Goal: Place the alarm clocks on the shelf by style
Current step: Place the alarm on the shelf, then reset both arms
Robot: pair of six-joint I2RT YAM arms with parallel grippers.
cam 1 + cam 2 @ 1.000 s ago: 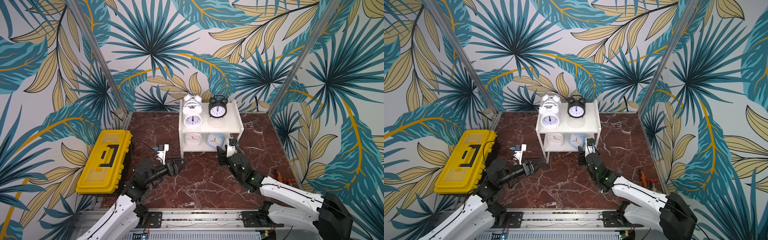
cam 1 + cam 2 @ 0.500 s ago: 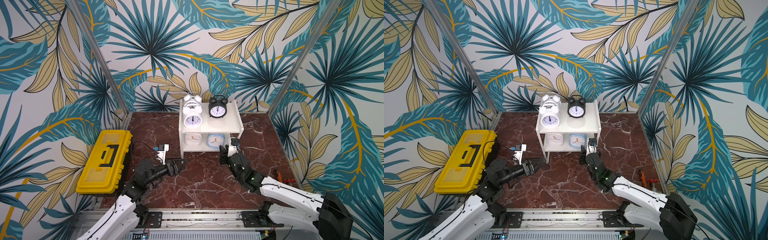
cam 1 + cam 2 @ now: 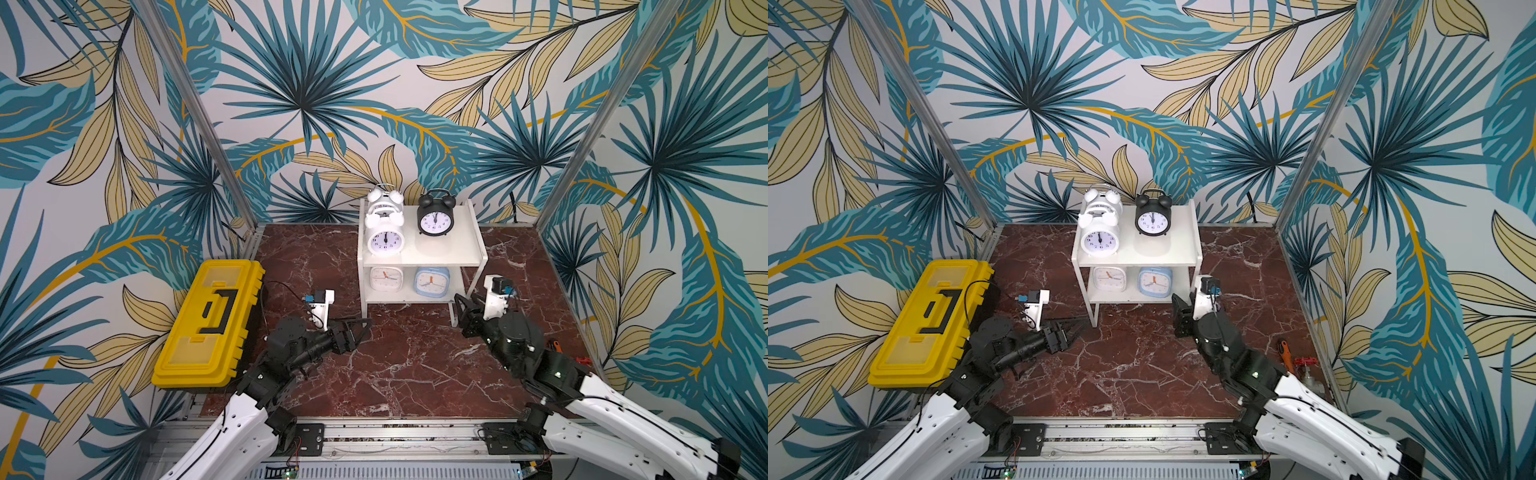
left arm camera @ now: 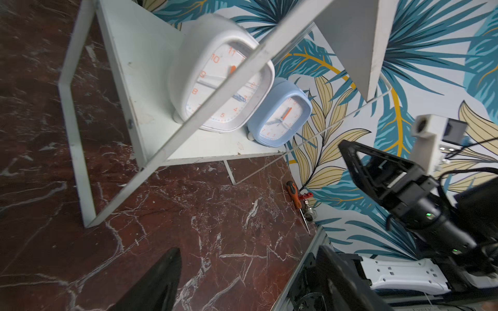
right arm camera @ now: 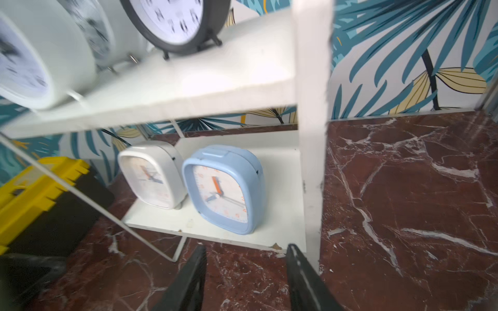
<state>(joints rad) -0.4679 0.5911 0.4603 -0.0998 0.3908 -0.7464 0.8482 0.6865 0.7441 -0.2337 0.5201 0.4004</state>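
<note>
The white two-tier shelf (image 3: 463, 249) stands at the back middle. On its top board two white twin-bell alarm clocks (image 3: 385, 242) (image 3: 387, 198) stand one behind the other, with a black one (image 3: 435, 220) to their right. The lower board holds a white rounded-square clock (image 3: 386, 279) (image 4: 221, 80) and a light-blue one (image 3: 431, 282) (image 5: 223, 188). My left gripper (image 3: 358, 328) (image 4: 248, 251) hovers open and empty by the shelf's front left leg. My right gripper (image 3: 465, 312) (image 5: 246, 247) is open and empty just off the shelf's front right leg, facing the blue clock.
A closed yellow toolbox (image 3: 208, 324) lies along the left side of the marble floor (image 3: 407, 365). An orange-handled screwdriver (image 3: 1284, 353) and a red valve (image 3: 1305, 362) lie against the right wall. Metal corner posts and patterned walls close in the space.
My right gripper has drawn back a little from the lower board, leaving the light-blue clock standing there. The left arm has stayed where it was.
</note>
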